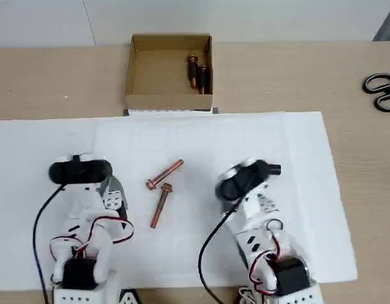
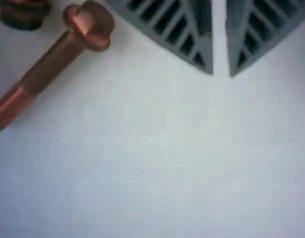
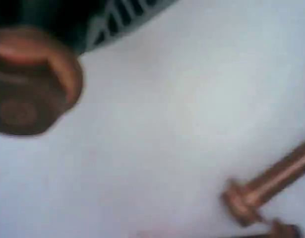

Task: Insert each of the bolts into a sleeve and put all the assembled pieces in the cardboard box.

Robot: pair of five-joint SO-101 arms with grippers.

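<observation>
Bolts (image 1: 164, 175) outside the cardboard box (image 1: 136, 69) are looking hard and slippery, needing a middle grip. Left claw (image 2: 220, 69) is pinching together on nothing; right claw (image 3: 68, 47) is seemingly clamping a bolt (image 3: 30, 84).

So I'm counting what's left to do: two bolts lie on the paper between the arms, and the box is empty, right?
Not quite. The box is not empty: the high view shows two copper pieces inside it, close to one side wall. The rest holds: two bolts lie on the paper between the arms.
</observation>
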